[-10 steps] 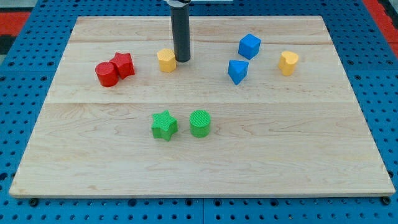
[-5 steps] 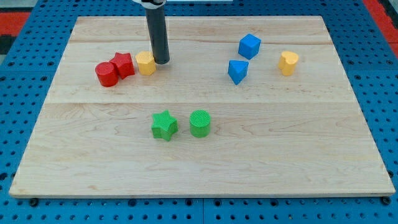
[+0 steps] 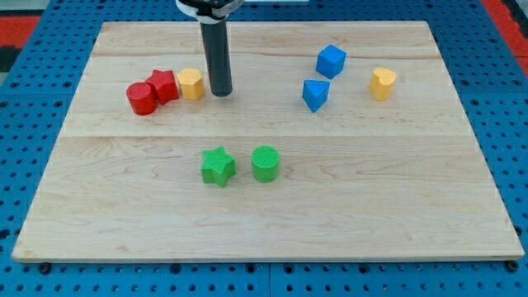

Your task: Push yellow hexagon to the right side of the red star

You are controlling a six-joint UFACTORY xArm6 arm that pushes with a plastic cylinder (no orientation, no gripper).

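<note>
The pale wooden worktop (image 3: 272, 223) lies on a blue pegboard (image 3: 25, 148). The yellow hexagon (image 3: 191, 84) sits touching the red star (image 3: 163, 86) on the star's view-right side. My tip (image 3: 220, 93) stands just view-right of the hexagon, apart from it. The rod carries no fingers.

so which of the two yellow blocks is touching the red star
The yellow hexagon, at the view's left, sits against the red star, just left of my tip. The other yellow block stands alone at the right.
</note>
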